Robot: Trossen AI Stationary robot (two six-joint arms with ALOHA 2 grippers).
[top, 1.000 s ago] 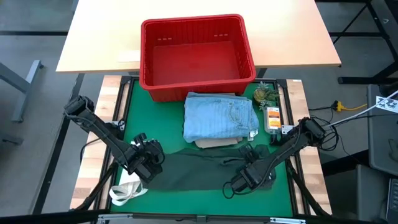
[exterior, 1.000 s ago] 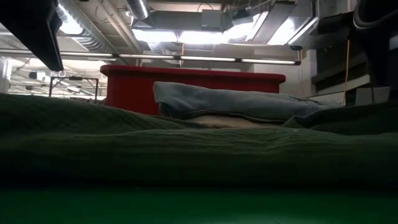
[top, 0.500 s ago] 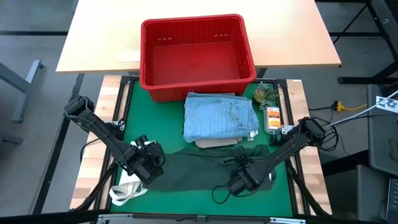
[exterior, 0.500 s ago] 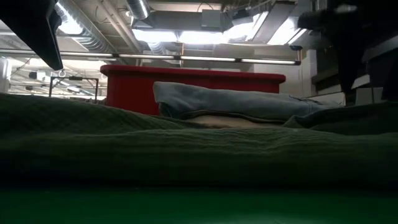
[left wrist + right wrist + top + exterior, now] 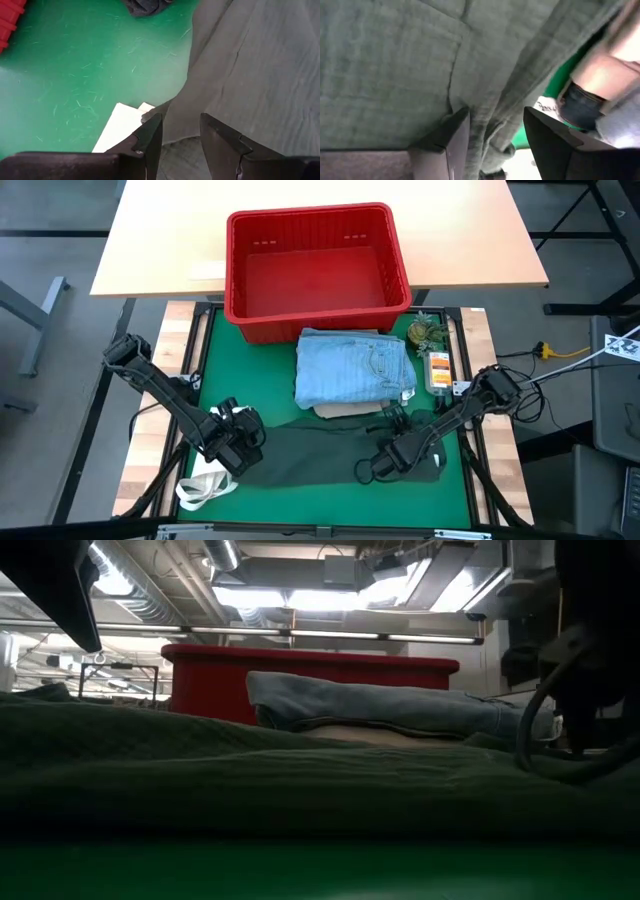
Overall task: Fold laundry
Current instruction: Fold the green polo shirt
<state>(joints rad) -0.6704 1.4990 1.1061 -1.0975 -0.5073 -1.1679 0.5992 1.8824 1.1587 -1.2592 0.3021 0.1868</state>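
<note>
Since half a second ago the right hand [image 5: 385,463] has drawn back toward the counter's right side over the dark green-grey garment [image 5: 320,456], while the left hand [image 5: 238,443] has kept its place at that garment's left end.

Largest in sight is the pale wooden counter [image 5: 150,240] at the far side, with the green mat [image 5: 250,360] on the nearer work surface. A red basket [image 5: 316,270] sits across the far edge of the mat.

Just in front of the basket lies the folded light blue piece [image 5: 352,367], stacked on a beige piece [image 5: 345,410] whose edge shows beneath its near side. In the low view the light blue piece [image 5: 380,705] rests in front of the red basket [image 5: 210,680].

The dark green-grey garment is spread flat across the near part of the mat, between the two hands.

A white tote bag [image 5: 205,483] lies at the near left corner, partly under the garment's left end.

Small packaged items [image 5: 437,368] sit along the mat's right edge, beside the light blue piece.

In the left wrist view the left hand [image 5: 180,137] stands part open, its fingers [image 5: 152,135] set astride the garment's edge [image 5: 250,75] where it overlaps the white tote [image 5: 122,125]; no cloth is clamped between them.

In the right wrist view the right hand [image 5: 495,132] is part open, its fingers [image 5: 547,132] either side of a ridge of the green-grey cloth [image 5: 390,65], pressed down on it but not closed.
</note>
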